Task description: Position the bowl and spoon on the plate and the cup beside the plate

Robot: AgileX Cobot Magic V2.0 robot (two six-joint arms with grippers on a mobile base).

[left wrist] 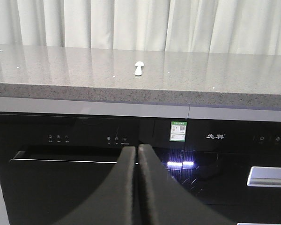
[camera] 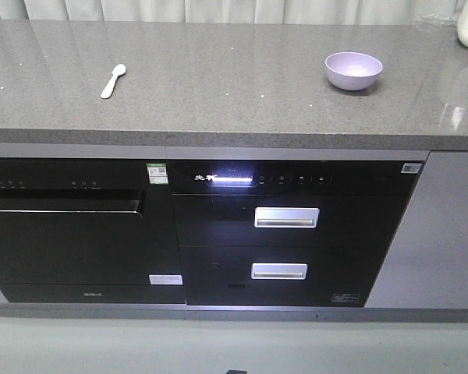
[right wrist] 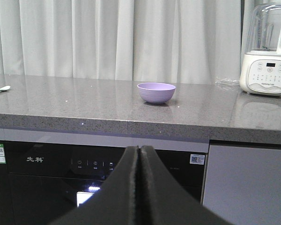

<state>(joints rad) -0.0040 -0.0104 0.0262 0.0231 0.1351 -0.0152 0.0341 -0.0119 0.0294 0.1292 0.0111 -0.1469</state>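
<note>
The lavender bowl (camera: 353, 71) sits upright on the right part of the grey countertop (camera: 218, 86), also seen in the right wrist view as the bowl (right wrist: 156, 92). The pale spoon (camera: 113, 80) lies on the left part of the counter; the left wrist view shows the spoon (left wrist: 139, 68) end-on, and the right wrist view has the spoon (right wrist: 0, 89) at its far left. My left gripper (left wrist: 136, 149) and right gripper (right wrist: 140, 149) are both shut and empty, held raised in front of the cabinet, well short of the counter. The plate and the cup are out of view.
A white blender base (right wrist: 266, 72) stands on the counter at the far right. Below the counter are a black dishwasher front (camera: 70, 226) and black drawers with silver handles (camera: 286, 217). White curtains (right wrist: 107, 37) hang behind the counter.
</note>
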